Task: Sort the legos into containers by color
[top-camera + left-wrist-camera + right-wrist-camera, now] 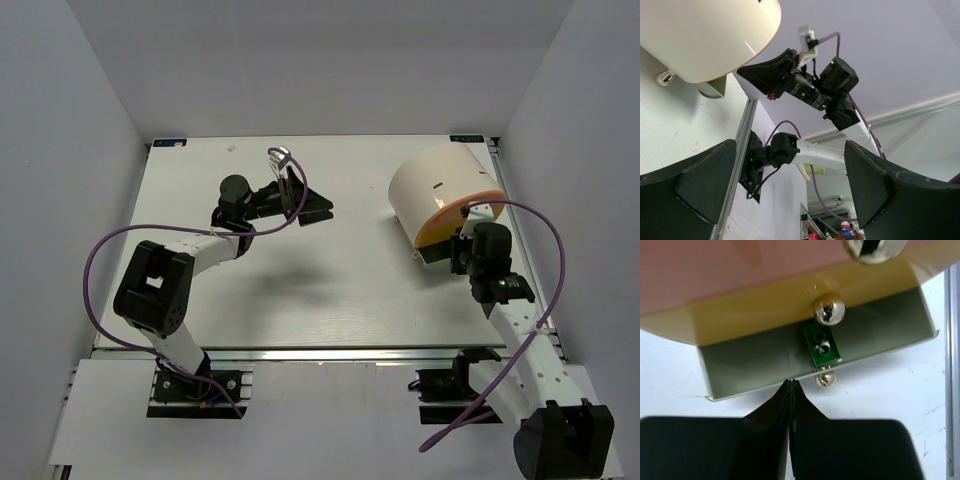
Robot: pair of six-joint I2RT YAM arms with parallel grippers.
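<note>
**Fig.** Green brick (pixel 823 344), studs up, lay flat in a shallow grey-green drawer (pixel 750 365). The drawer stood pulled out at the base of the cream tub (pixel 440 185).

- **Brick:** It sat at about the drawer's centre, between two shiny round knobs. The upper knob (pixel 829 311) was just behind it, at the tub's yellowish face. The lower knob (pixel 826 380) was at the drawer's front lip, by the brick's near end. Touching or a hair apart: couldn't tell.
- **Tub:** It rested on the white table (pixel 330 290) at the far right, w/ its orange face turned toward the arms. The drawer poked out on that same side.
- **R gripper** (pixel 791 382): Fingertips were clenched tight together w/ nothing between them. They sat just in front of the drawer's front lip, a bit left of the brick and not touching it. The R arm reached up from the near right corner, its purple cable (pixel 545 250) looping over it.
- **L gripper** (pixel 310 205): Jaws were spread wide and held nothing. It hung over the table's far left-centre, pointing right, well apart from the tub and drawer.
</note>
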